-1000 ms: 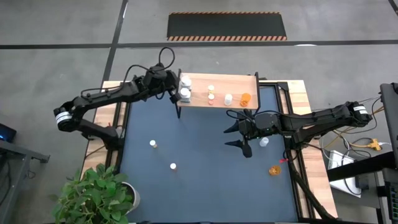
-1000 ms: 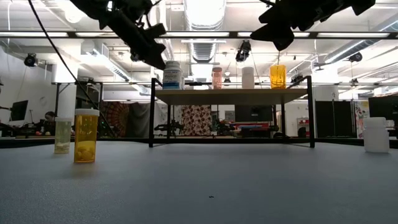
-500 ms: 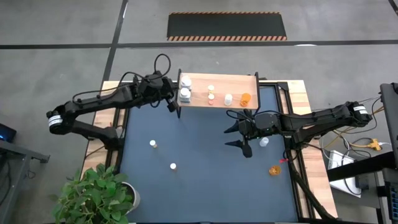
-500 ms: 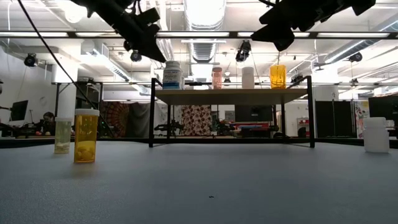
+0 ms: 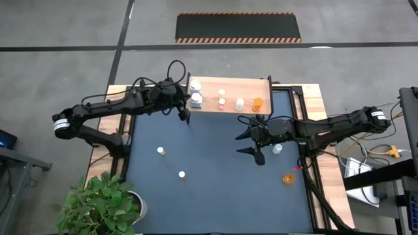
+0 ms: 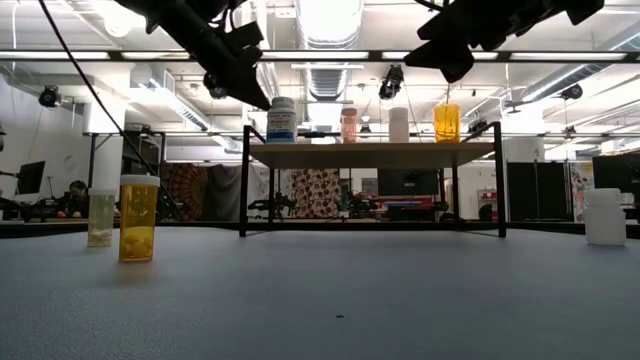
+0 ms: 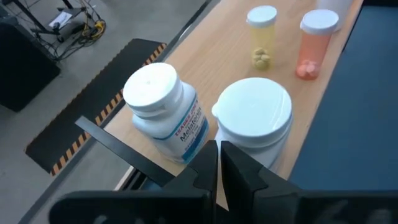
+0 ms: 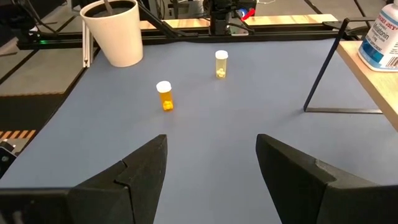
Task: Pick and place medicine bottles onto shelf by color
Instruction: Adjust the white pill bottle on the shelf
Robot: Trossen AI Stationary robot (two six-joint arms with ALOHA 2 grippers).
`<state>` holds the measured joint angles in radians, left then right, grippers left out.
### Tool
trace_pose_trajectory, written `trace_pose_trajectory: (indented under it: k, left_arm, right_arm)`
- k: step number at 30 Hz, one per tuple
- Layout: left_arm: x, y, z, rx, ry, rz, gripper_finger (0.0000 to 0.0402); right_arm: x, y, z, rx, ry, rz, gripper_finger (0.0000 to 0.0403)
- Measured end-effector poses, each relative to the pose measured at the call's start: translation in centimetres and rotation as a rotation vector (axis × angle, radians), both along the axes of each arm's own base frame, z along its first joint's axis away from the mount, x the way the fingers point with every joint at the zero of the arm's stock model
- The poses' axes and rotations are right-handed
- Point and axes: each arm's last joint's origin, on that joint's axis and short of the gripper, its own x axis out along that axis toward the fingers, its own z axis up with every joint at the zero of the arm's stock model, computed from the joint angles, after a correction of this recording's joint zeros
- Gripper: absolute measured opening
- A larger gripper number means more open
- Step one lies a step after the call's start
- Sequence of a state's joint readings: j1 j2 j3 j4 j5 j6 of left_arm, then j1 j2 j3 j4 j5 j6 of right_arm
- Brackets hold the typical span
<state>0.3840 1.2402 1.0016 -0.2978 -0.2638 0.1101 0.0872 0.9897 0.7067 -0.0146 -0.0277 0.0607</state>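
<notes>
From above, we see the shelf (image 5: 228,96) at the table's far edge carrying two white bottles at its left end, then a pale one, a small white one and an orange bottle (image 5: 257,103); the left gripper (image 5: 183,115), pinched shut on nothing, sits just off the shelf's left corner, with the two loose bottles on the mat (image 5: 160,151) and (image 5: 181,174) toward its 6 o'clock. The right gripper (image 5: 251,143) hangs spread wide and empty over the mat, a white bottle (image 5: 277,149) just beside it at 3 o'clock and an amber one (image 5: 287,178) toward 4 o'clock, so we judge the right arm far the nearer for those two. In the low view, the loose amber bottle (image 6: 138,219) and a pale one (image 6: 101,218) stand upright, as does a white bottle (image 6: 605,217) at the far side. From the left wrist, the closed fingertips (image 7: 217,163) point between the labelled white bottle (image 7: 164,112) and the wide-capped white bottle (image 7: 254,123). From the right wrist, the open fingers (image 8: 143,163) frame two upright bottles (image 8: 164,95) and (image 8: 221,63) well ahead across the mat.
</notes>
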Motion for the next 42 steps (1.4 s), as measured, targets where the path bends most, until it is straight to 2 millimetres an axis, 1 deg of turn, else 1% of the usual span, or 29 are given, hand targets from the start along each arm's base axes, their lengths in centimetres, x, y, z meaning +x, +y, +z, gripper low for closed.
trace_pose_trajectory:
  k: [6, 9, 15, 18, 21, 26, 30, 34, 38, 42]
  left_arm:
    - [-0.4, -0.2, 0.4, 0.004, -0.008, 0.002, 0.0001]
    - [-0.8, -0.4, 0.9, 0.013, -0.031, 0.001, 0.0001]
    - [-0.7, -1.4, 1.8, 0.030, -0.075, -0.039, 0.0001]
    - [-0.4, -2.1, 2.0, 0.045, -0.085, -0.075, 0.0001]
    - [-0.2, -2.8, 2.0, 0.078, -0.067, -0.121, 0.0001]
    - [-0.2, -3.2, 2.5, 0.133, -0.069, -0.160, 0.0001]
    - [-0.5, -3.2, 2.8, 0.173, -0.055, -0.160, 0.0001]
    - [-0.7, -3.2, 3.0, 0.218, -0.035, -0.168, 0.0001]
    - [-0.8, -3.2, 2.3, 0.258, 0.025, -0.196, 0.0001]
    - [-1.0, -3.2, 1.1, 0.292, 0.083, -0.217, 0.0001]
  right_arm:
    - [0.0, 0.0, -0.1, 0.007, 0.011, -0.004, 0.0235]
    - [0.0, 0.0, -0.1, 0.007, 0.012, -0.003, 0.0235]
    - [0.1, 0.0, 0.2, 0.007, -0.022, -0.005, 0.0227]
    - [0.3, -0.1, 0.9, -0.028, -0.054, -0.040, 0.0208]
    - [1.0, -0.3, 2.0, -0.085, -0.079, -0.080, 0.0176]
    - [3.6, -1.0, 3.7, -0.149, -0.067, -0.098, 0.0109]
    - [6.1, -2.5, 5.5, -0.206, -0.002, -0.130, 0.0057]
    - [8.5, -5.1, 6.8, -0.235, 0.097, -0.185, 0.0016]
    - [10.6, -8.2, 7.4, -0.246, 0.183, -0.246, 0.0009]
    - [12.5, -11.2, 7.3, -0.241, 0.249, -0.298, 0.0009]
